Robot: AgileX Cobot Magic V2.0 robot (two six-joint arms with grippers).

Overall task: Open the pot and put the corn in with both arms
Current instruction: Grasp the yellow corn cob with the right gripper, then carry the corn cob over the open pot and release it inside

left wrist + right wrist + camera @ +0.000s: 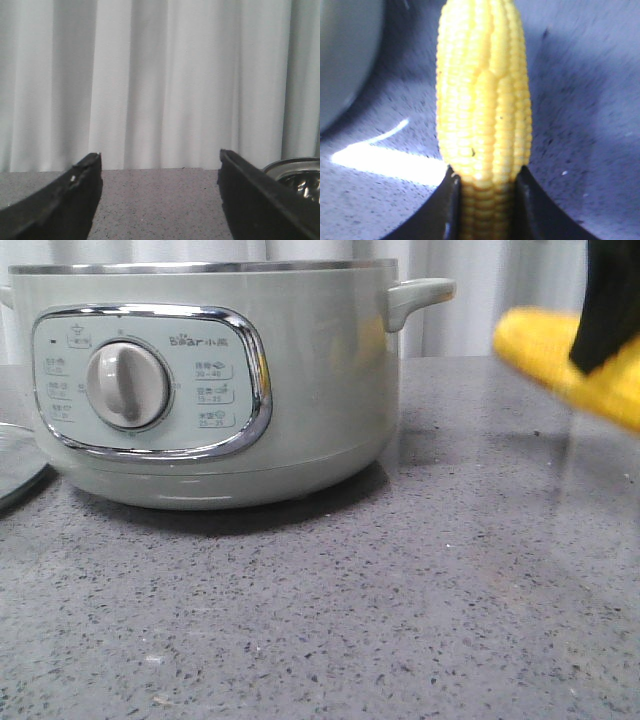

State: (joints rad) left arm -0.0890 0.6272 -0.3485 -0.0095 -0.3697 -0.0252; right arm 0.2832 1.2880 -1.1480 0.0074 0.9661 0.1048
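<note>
The pale sage-green pot (215,380) stands at the left of the front view, its dial panel facing me and its steel rim showing no lid. My right gripper (485,172) is shut on the yellow corn (482,100), which it holds above the table to the right of the pot; the corn (565,360) shows blurred at the right edge of the front view. The pot's wall (342,55) fills a corner of the right wrist view. My left gripper (160,157) is open and empty, low over the table, with a steel rim (295,167) beside one finger.
A glass lid (15,465) lies flat on the table at the far left of the front view, beside the pot. The grey speckled table (400,590) stretches in front. White curtains (165,80) hang behind.
</note>
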